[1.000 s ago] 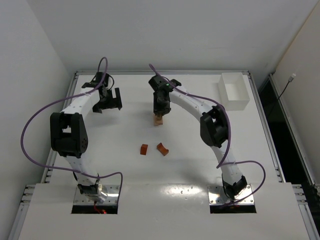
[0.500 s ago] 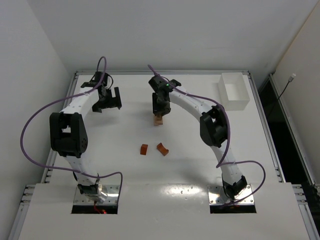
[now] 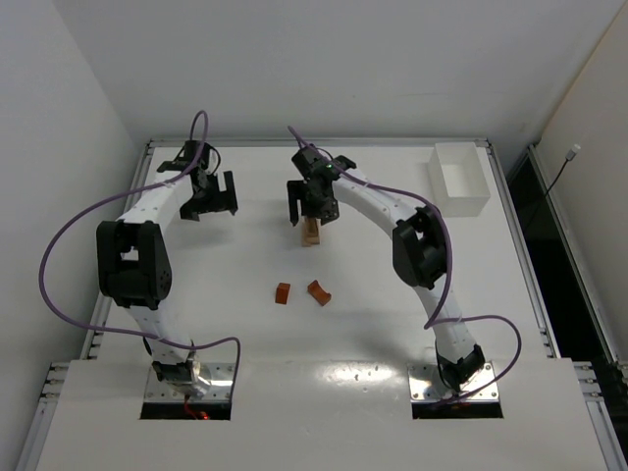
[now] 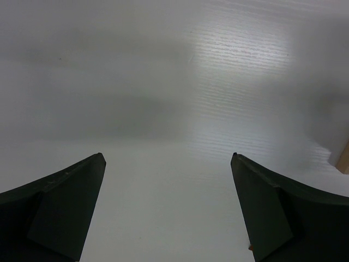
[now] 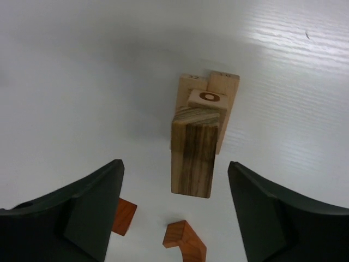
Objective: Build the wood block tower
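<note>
Count of wood block tower (image 5: 199, 128) pieces: four pale tan in the stack, two reddish-brown loose.

Stack: stands on the white table (image 3: 392, 324) towards the far centre, directly under my right gripper (image 5: 175, 166). In the right wrist view, two pale blocks sit side by side at the bottom. On them is a small cube with a brown ring printed on its top face, and uppermost a taller block with bold striped end grain. All are square-edged, matt wood.

Loose pieces: one reddish-brown cube (image 3: 283, 293) and one reddish-brown arch piece (image 3: 318, 291). They lie near each other but apart, nearer my bases than the stack.

Right gripper: jaws apart, one dark finger on each side of the stack, a gap showing on both sides; nothing held.

Left gripper (image 4: 168, 158): jaws wide apart over bare, finely ribbed table surface, well left of the stack; nothing between them.

One white rectangular tray (image 3: 459, 177), far right corner.
</note>
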